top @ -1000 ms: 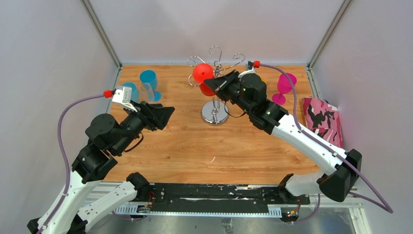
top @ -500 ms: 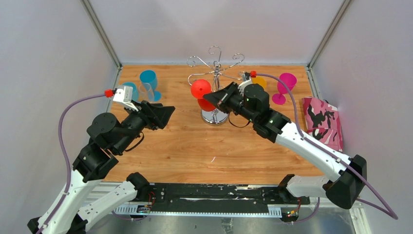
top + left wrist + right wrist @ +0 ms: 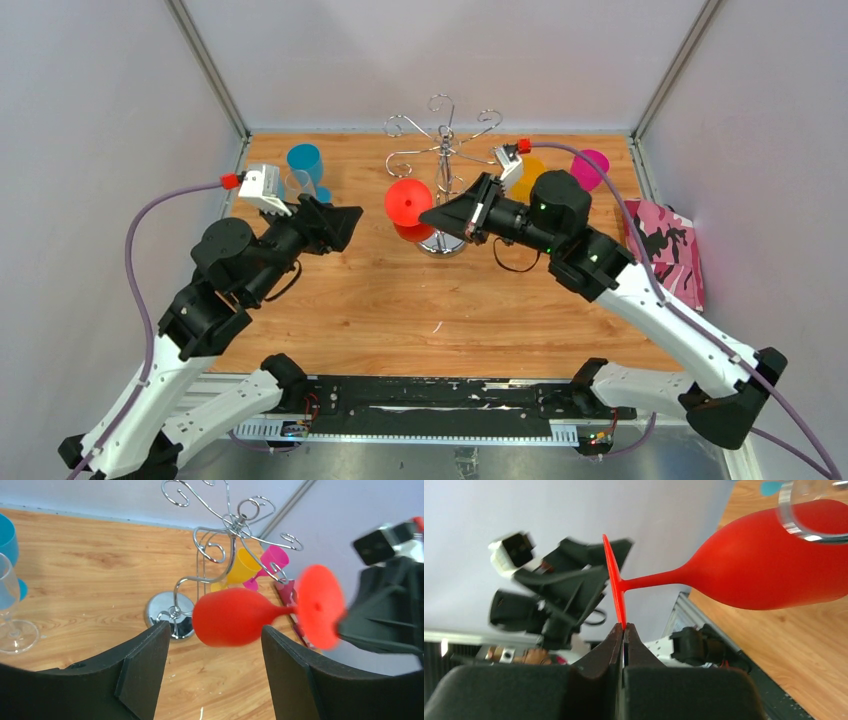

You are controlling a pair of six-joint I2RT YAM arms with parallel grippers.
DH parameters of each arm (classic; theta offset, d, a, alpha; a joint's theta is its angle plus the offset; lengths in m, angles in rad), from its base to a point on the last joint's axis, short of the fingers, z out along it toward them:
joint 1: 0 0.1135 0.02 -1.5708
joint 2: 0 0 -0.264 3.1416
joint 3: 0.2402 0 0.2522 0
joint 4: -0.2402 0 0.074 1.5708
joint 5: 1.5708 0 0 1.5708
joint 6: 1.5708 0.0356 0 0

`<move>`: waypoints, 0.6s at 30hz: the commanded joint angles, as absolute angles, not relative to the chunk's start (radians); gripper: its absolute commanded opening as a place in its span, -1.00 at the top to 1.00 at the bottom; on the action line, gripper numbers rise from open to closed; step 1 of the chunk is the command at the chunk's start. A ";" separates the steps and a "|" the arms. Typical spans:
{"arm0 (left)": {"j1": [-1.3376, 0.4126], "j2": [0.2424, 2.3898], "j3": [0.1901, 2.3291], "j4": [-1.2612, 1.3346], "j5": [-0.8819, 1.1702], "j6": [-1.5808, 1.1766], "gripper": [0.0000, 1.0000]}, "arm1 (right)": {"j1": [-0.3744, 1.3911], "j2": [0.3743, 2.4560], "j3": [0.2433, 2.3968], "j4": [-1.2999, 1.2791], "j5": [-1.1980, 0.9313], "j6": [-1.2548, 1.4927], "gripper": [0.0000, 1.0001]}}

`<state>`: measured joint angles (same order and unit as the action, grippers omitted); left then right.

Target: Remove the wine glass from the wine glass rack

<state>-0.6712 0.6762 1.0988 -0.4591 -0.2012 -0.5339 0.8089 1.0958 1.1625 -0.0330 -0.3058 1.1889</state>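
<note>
My right gripper (image 3: 432,216) is shut on the flat foot of a red wine glass (image 3: 408,206). It holds the glass in the air, tilted, in front of the chrome wine glass rack (image 3: 442,150) and clear of its arms. In the right wrist view the fingertips (image 3: 624,632) pinch the foot's rim, and the bowl (image 3: 774,565) points away. My left gripper (image 3: 345,222) is open and empty, left of the glass. In the left wrist view the red glass (image 3: 235,617) hangs just beyond the open fingers (image 3: 145,665). A yellow glass (image 3: 240,567) stands right of the rack (image 3: 227,525).
A blue cup (image 3: 305,160) and a clear wine glass (image 3: 298,187) stand at the back left. A magenta glass (image 3: 590,165) and a yellow one (image 3: 527,172) are at the back right. A pink patterned cloth (image 3: 662,250) lies at the right edge.
My right gripper has pulled the red glass off the rack's arm, moving it toward the near side. My left arm has shifted slightly toward the glass.
</note>
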 commanded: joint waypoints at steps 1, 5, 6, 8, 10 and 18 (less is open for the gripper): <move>-0.678 0.729 1.162 -0.433 -0.268 -0.520 -0.46 | 0.821 1.036 1.303 -0.128 -0.492 1.091 1.00; -0.678 0.767 1.162 -0.335 -0.215 -0.523 -0.52 | 0.821 0.987 1.451 -0.151 -0.524 0.935 1.00; -0.678 0.778 1.154 -0.294 -0.186 -0.521 -0.55 | 0.821 0.971 1.476 -0.144 -0.520 0.888 1.00; -0.678 0.797 1.124 -0.198 -0.125 -0.516 -0.58 | 0.821 0.920 1.526 -0.162 -0.470 0.794 1.00; -0.677 0.811 1.085 -0.054 -0.060 -0.513 -0.57 | 0.821 0.886 1.572 -0.194 -0.397 0.670 1.00; -0.570 0.947 0.965 0.535 0.330 -0.718 -0.45 | 0.820 0.817 1.658 -0.244 -0.239 0.499 1.00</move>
<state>-0.6197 0.8742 1.0054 0.1516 0.0971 -0.5884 0.8116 0.8070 1.6451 -0.1993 -0.3111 0.6193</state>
